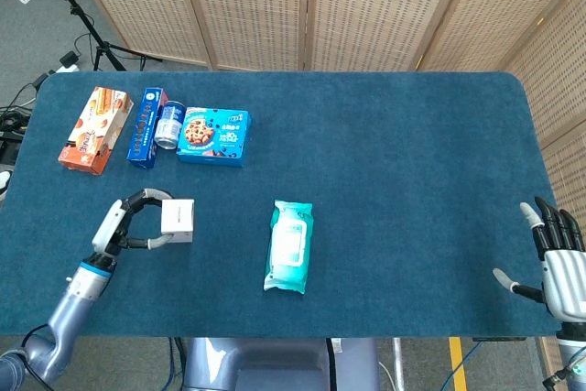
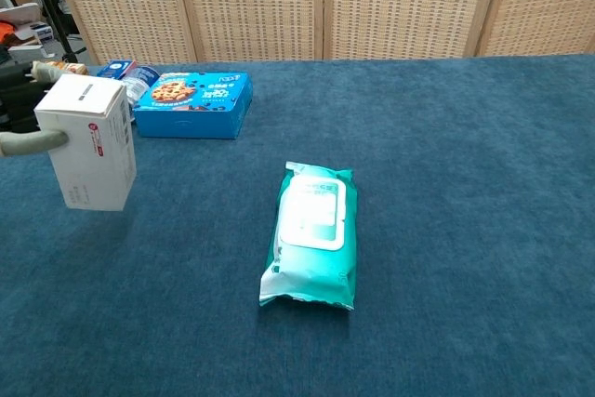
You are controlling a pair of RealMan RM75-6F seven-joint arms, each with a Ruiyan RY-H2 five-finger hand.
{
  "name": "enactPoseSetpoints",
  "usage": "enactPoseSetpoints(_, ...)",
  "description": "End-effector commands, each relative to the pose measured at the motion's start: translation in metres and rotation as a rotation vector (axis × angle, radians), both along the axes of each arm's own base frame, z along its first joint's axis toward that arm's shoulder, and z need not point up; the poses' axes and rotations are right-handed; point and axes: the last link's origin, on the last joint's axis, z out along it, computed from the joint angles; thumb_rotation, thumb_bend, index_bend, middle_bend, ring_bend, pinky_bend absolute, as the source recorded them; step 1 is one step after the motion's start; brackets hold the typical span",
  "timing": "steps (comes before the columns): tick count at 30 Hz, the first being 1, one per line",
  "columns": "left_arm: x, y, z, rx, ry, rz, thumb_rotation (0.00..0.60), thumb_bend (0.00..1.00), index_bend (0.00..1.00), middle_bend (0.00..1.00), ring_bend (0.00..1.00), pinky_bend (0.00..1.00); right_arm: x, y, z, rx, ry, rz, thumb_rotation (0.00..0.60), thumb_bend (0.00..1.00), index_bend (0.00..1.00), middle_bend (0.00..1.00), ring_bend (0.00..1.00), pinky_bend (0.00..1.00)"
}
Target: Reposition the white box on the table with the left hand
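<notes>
Holding the white box [image 1: 178, 220] between its curled fingers [image 1: 146, 197], the left hand [image 1: 124, 224] has it upright near the bench's left front part, to the left of a teal wipes pack [image 1: 289, 245]. From the chest view the box [image 2: 88, 141] seems raised or tipped on end; whether its base touches the blue bench [image 1: 385, 162] cannot be told. The fingers wrap the box from its left side, one above and one below, closed firmly on it. At the far right edge, the right hand [image 1: 558, 267] rests with fingers spread, holding nothing. Along the back left lie an orange snack box [image 1: 94, 128], a dark blue carton [image 1: 145, 126], a can [image 1: 169, 124] and a blue cookie box [image 1: 213, 136]. By the look of it, the grasp is made; setting the box down at its new spot and letting go remain.
</notes>
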Motion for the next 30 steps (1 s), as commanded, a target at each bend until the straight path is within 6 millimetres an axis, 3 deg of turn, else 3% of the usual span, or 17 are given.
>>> enactPoseSetpoints(1,-0.007,-0.004,-0.018,-0.030,-0.039,0.015,0.600,0.20,0.50,0.41,0.27,0.35,0.000,0.000,0.000,0.000,0.001,-0.002,0.600,0.00,0.00,0.00,0.00,0.00)
enactPoseSetpoints(13,-0.015,-0.008,-0.036,-0.045,0.007,0.029,0.600,0.18,0.49,0.40,0.26,0.35,0.000,0.000,0.002,-0.004,-0.011,0.002,0.600,0.00,0.00,0.00,0.00,0.00)
enactPoseSetpoints(15,-0.016,-0.010,-0.037,-0.048,0.004,0.024,0.600,0.17,0.45,0.31,0.19,0.35,0.000,0.001,0.002,-0.004,-0.010,0.004,0.600,0.00,0.00,0.00,0.00,0.00)
enactPoseSetpoints(17,-0.017,-0.011,-0.036,-0.047,0.008,0.017,0.600,0.16,0.32,0.14,0.07,0.30,0.000,0.001,0.002,-0.004,-0.010,0.004,0.600,0.00,0.00,0.00,0.00,0.00)
enactPoseSetpoints(20,-0.021,-0.014,-0.034,-0.034,0.011,0.018,0.600,0.15,0.14,0.01,0.00,0.21,0.001,0.001,0.001,-0.003,-0.011,0.007,0.600,0.00,0.00,0.00,0.00,0.00)
enactPoseSetpoints(23,-0.025,-0.017,-0.032,-0.019,0.030,0.024,0.600,0.12,0.01,0.00,0.00,0.13,0.001,0.001,0.002,-0.005,-0.011,0.010,0.600,0.00,0.00,0.00,0.00,0.00)
enactPoseSetpoints(30,-0.038,-0.032,-0.020,0.010,0.079,-0.005,0.600,0.09,0.00,0.00,0.00,0.06,0.001,0.003,0.003,-0.008,-0.014,0.013,0.600,0.00,0.00,0.00,0.00,0.00)
